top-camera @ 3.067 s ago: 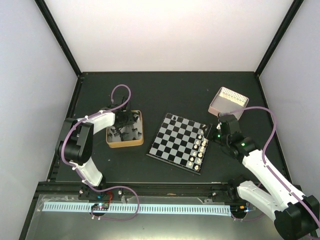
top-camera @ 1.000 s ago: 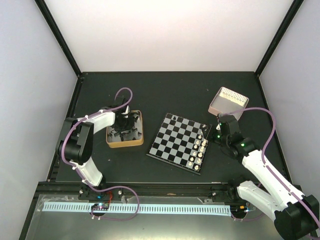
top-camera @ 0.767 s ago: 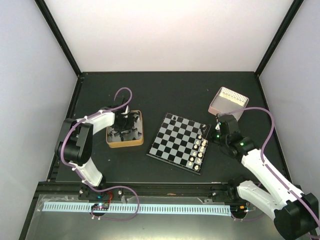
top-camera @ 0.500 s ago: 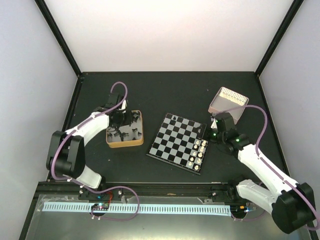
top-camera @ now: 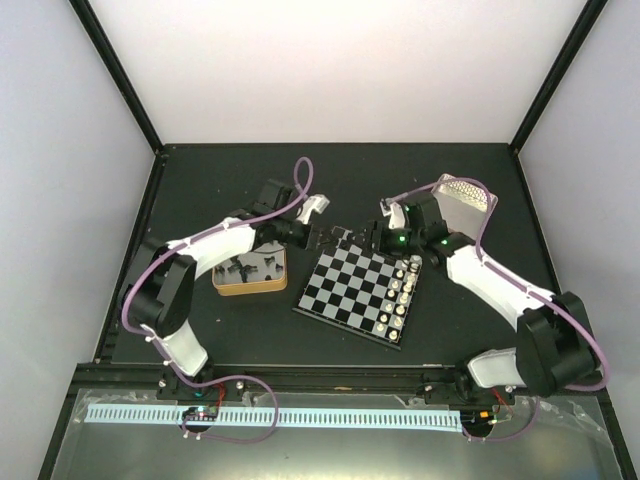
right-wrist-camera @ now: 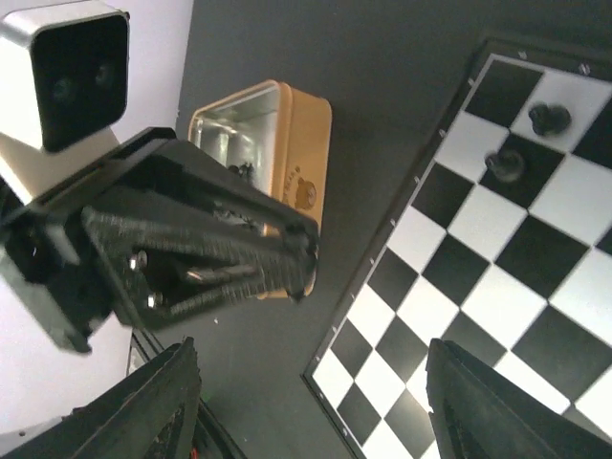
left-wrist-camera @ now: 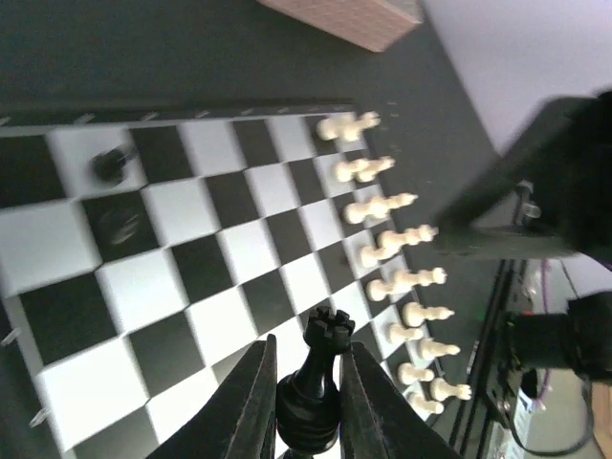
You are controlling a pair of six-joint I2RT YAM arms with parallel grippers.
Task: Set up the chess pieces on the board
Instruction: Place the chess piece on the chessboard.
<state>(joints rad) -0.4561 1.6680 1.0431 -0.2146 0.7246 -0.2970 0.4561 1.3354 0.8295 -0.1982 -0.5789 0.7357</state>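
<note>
The board [top-camera: 355,285] lies mid-table, with two black pieces [right-wrist-camera: 548,117] standing at its far-left corner. My left gripper [top-camera: 328,238] hovers over that corner, shut on a black rook [left-wrist-camera: 325,337] held tipped over between the fingers above the squares [left-wrist-camera: 182,277]. My right gripper [top-camera: 368,233] is wide open and empty just right of the left one; in its wrist view [right-wrist-camera: 335,411] it faces the left gripper [right-wrist-camera: 191,249] over the board [right-wrist-camera: 449,287]. More black pieces [top-camera: 245,266] lie in the gold-rimmed tin [top-camera: 250,288].
White pieces [top-camera: 400,295] stand in two rows along the board's right edge and also show in the left wrist view [left-wrist-camera: 382,239]. The pink box [top-camera: 470,192] sits at the back right, partly behind the right arm. The tin [right-wrist-camera: 287,134] is left of the board.
The left gripper has left the tin and swung right to the board's far-left corner with a black rook. The right gripper has moved from the board's right edge to the same corner.
</note>
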